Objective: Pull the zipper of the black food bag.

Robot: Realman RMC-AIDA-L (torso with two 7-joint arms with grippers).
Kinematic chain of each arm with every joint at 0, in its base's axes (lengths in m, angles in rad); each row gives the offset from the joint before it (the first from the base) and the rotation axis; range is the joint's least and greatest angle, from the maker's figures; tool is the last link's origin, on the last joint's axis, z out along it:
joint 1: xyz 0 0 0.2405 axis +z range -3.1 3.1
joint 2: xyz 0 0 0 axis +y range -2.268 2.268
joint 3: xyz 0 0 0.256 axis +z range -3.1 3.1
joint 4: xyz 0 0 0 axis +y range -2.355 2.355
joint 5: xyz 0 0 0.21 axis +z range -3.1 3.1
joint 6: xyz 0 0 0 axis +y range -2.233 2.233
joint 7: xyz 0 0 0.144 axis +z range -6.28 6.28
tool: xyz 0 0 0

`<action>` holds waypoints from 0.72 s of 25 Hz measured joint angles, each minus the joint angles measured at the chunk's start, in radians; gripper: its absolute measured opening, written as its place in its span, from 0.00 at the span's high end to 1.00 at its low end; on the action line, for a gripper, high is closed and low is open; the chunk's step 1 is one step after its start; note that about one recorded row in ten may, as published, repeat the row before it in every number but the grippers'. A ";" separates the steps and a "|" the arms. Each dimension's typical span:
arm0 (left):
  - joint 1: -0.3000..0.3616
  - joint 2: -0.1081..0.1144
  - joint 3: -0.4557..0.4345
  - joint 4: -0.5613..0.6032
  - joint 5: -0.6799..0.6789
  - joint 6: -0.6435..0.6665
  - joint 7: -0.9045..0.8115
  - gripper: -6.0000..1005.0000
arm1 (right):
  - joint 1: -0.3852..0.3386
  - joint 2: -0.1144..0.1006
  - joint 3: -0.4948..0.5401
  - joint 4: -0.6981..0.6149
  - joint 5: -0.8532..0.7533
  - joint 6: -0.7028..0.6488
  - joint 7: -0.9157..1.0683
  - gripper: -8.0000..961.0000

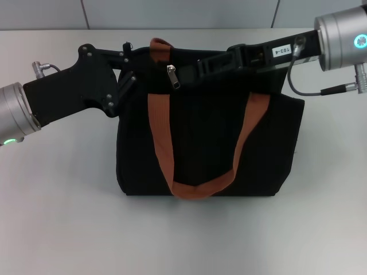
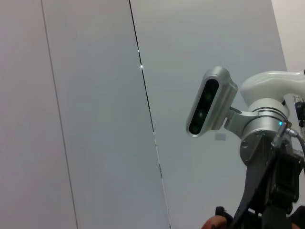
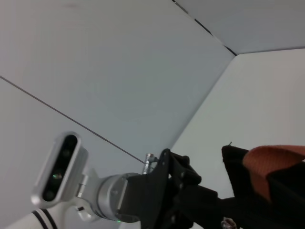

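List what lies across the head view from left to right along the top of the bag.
left gripper → zipper → right gripper, all along the top edge of the black food bag.

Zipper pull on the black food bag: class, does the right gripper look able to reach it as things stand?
Probably yes. The zipper pull hangs uncovered at the top of the black food bag, and the right gripper sits just beside it.

A lab-like test space: bare white table (image 1: pixel 57 217) backed by plain grey wall panels (image 2: pixel 95 95).
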 joint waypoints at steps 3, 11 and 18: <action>0.000 0.000 0.000 0.000 0.000 0.002 0.000 0.99 | 0.001 0.006 -0.031 -0.014 0.000 0.023 -0.006 0.59; -0.002 0.001 0.000 0.000 0.000 0.006 -0.001 0.99 | 0.005 0.016 -0.082 -0.049 -0.002 0.075 -0.007 0.59; -0.038 0.000 -0.001 -0.019 0.000 0.008 -0.013 0.99 | 0.021 0.037 -0.114 -0.086 -0.002 0.092 -0.008 0.59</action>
